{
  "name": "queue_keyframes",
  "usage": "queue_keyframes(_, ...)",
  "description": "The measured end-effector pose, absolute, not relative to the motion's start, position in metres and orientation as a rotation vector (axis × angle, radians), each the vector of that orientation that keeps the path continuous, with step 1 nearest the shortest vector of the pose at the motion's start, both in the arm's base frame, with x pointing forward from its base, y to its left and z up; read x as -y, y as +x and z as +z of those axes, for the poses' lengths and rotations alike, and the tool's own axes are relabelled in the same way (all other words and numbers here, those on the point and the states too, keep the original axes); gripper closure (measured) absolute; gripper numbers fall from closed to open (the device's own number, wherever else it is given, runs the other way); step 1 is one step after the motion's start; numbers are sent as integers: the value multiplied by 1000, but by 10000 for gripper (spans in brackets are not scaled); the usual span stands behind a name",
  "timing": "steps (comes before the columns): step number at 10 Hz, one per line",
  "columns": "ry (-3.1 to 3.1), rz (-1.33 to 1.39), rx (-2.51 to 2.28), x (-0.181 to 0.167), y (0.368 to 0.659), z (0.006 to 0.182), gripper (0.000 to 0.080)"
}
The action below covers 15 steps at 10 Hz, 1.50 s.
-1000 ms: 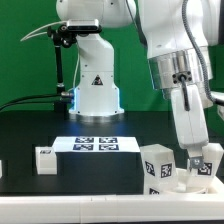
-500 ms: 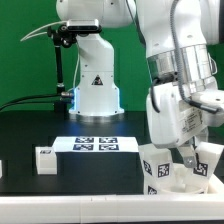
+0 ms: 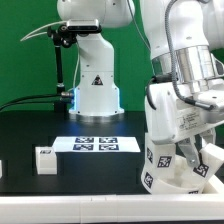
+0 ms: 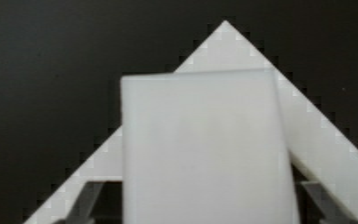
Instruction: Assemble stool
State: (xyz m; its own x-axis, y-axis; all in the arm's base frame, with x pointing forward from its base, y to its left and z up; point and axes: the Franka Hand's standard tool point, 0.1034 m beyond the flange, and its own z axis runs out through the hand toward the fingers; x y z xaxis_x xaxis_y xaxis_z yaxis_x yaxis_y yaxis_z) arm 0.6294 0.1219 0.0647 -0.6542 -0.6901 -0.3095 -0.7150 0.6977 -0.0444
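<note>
The gripper (image 3: 197, 163) sits low at the exterior view's right, among tagged white stool parts (image 3: 160, 166). In the wrist view its fingers (image 4: 94, 198) clamp a white block (image 4: 197, 140). A separate leg (image 3: 45, 158) lies just beside the marker board (image 3: 96, 145).

Black table (image 3: 100, 176), marker board (image 3: 95, 145), small white leg (image 3: 44, 159)

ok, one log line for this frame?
gripper: low at stool parts, exterior view's right | white block between fingers, gripped | spare leg beside marker board
</note>
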Motion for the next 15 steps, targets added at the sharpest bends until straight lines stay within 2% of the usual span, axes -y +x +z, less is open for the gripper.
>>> queue_keyframes(2, -1158, 108, -2583, -122, 629, 65, 459)
queue_keyframes(3, -1210, 100, -2560, -123, 629, 65, 364)
queue_keyframes(4, -1294, 90, -2506, -125, 630, 70, 231)
queue_keyframes(5, -1367, 73, -2451, -124, 633, 79, 173)
queue_keyframes(8, -1834, 4, -2106, -123, 638, 109, 154)
queue_keyframes(9, -1958, -27, -2001, -124, 642, 112, 150)
queue_keyframes(13, -2226, -84, -1728, -122, 640, 110, 150)
queue_keyframes(15, -2595, -129, -1195, -122, 644, 108, 150)
